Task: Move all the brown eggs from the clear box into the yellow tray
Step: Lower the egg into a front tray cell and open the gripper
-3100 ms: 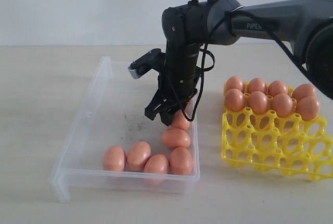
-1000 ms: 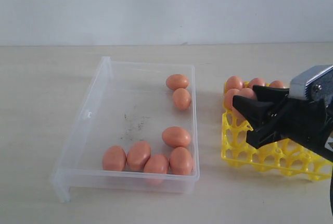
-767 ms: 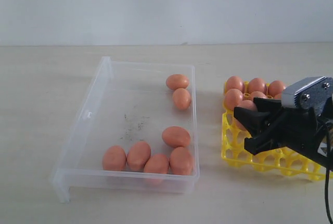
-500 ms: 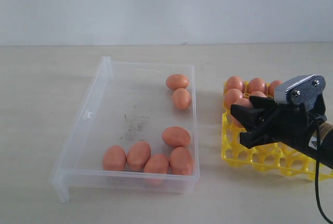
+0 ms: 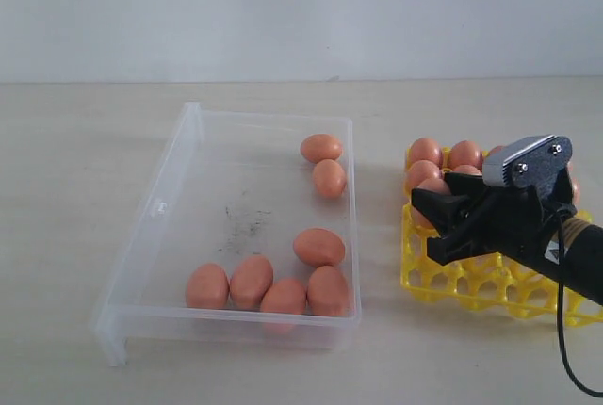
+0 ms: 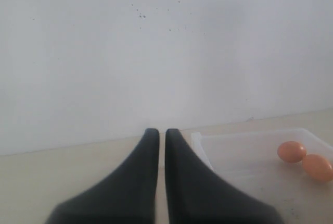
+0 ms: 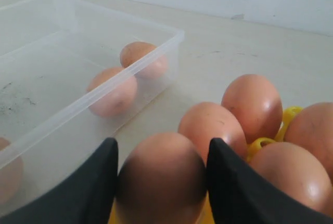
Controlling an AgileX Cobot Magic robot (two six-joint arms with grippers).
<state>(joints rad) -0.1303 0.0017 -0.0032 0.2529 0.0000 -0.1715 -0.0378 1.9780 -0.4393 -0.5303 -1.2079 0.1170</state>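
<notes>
Egg [image 7: 160, 178] in right gripper [image 7: 162, 148] at yellow tray [image 5: 421, 279] edge

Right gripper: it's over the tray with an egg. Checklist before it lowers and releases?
1. Held egg gripped by the right gripper: ok, seated between both jaws.
2. Gripper above the yellow tray: ok in the exterior view.
3. Free spot in the tray beneath the egg: cannot tell, the egg and gripper hide it.
4. Clearance to the tray eggs: cannot tell, the nearest looks very close.
5. Left gripper out of the way: ok, shut, absent from the exterior view.
6. Clear box emptied: not ok, seven brown eggs in it.
</notes>
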